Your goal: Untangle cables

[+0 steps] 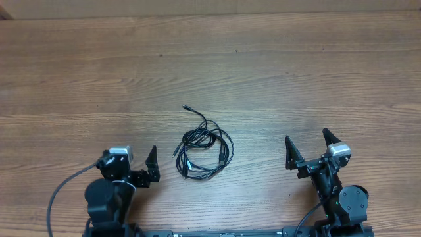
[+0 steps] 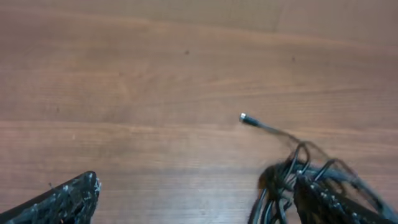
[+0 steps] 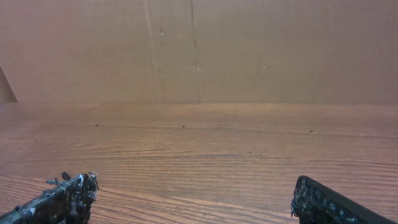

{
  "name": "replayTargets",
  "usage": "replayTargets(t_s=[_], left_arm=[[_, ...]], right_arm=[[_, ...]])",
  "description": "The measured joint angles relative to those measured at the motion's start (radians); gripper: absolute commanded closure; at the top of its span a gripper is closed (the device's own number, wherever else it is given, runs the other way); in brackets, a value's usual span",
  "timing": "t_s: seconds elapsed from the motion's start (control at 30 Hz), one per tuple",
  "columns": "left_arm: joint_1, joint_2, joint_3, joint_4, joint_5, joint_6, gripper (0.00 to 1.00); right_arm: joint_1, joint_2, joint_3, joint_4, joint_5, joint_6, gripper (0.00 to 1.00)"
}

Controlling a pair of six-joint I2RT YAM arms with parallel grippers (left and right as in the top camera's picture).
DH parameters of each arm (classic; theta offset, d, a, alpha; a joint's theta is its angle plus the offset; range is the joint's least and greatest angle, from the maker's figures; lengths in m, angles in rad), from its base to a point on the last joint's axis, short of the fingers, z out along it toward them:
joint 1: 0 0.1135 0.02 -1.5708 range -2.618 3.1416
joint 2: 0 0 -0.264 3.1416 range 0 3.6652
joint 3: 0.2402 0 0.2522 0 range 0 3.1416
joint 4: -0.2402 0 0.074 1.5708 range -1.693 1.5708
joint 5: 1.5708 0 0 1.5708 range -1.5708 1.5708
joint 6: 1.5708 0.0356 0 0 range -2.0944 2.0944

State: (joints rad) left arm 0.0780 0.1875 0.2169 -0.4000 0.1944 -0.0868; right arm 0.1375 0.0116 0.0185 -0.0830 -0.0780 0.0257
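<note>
**Sizing up the tangle with both grippers released**

We are keeping the left gripper (image 2: 196,186) and the right gripper (image 1: 306,141) spread wide, with nothing between the jaws of either. We are finding the cables (image 1: 188,163) on the wooden table (image 1: 316,66) between the two, just beside the left one. We are judging them light, limp and a little springy, so we are favouring a pinch on the free plug end (image 1: 185,106) or on an outer loop. They are lying as thin black wires in a loose, overlapping coil.
</note>
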Motion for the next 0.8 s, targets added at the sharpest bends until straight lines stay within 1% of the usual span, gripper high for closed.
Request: replayTargets(t_s=[0.03, 0.1, 0.2, 0.27, 0.3, 0.33, 0.4, 0.53, 0.57, 0.6, 0.67, 0.8], left_arm=[[0.0, 0.039, 0.061, -0.037, 0.001, 0.0, 0.01], [0.0, 0.097, 0.149, -0.064, 0.0, 0.0, 0.01], [0.0, 0.24, 0.359, -0.172, 0.005, 0.0, 0.0], [0.0, 0.347, 0.492, -0.272, 0.012, 0.0, 0.0], [0.0, 0.417, 0.58, -0.353, 0.015, 0.0, 0.0], [0.0, 0.454, 0.62, -0.369, 0.015, 0.0, 0.0], [0.0, 0.587, 0.78, -0.513, 0.016, 0.0, 0.0], [0.0, 0.796, 1.013, -0.74, 0.019, 0.0, 0.0], [0.0, 0.879, 1.094, -0.816, 0.018, 0.0, 0.0], [0.0, 0.929, 1.138, -0.873, 0.018, 0.0, 0.01], [0.0, 0.991, 1.188, -0.918, 0.019, 0.0, 0.01], [0.0, 1.112, 1.221, -0.918, 0.035, 0.0, 0.01]], right_arm=[[0.0, 0.0, 0.0, 0.0, 0.0, 0.0, 0.0], [0.0, 0.0, 0.0, 0.0, 0.0, 0.001, 0.0], [0.0, -0.001, 0.0, 0.0, 0.0, 0.0, 0.0], [0.0, 0.0, 0.0, 0.0, 0.0, 0.0, 0.0], [0.0, -0.001, 0.0, 0.0, 0.0, 0.0, 0.0], [0.0, -0.001, 0.0, 0.002, 0.0, 0.0, 0.0], [0.0, -0.001, 0.0, 0.0, 0.0, 0.0, 0.0], [0.0, -0.001, 0.0, 0.0, 0.0, 0.0, 0.0], [0.0, -0.001, 0.0, 0.001, 0.0, 0.0, 0.0], [0.0, -0.001, 0.0, 0.0, 0.0, 0.0, 0.0], [0.0, -0.001, 0.0, 0.0, 0.0, 0.0, 0.0], [0.0, -0.001, 0.0, 0.0, 0.0, 0.0, 0.0]])
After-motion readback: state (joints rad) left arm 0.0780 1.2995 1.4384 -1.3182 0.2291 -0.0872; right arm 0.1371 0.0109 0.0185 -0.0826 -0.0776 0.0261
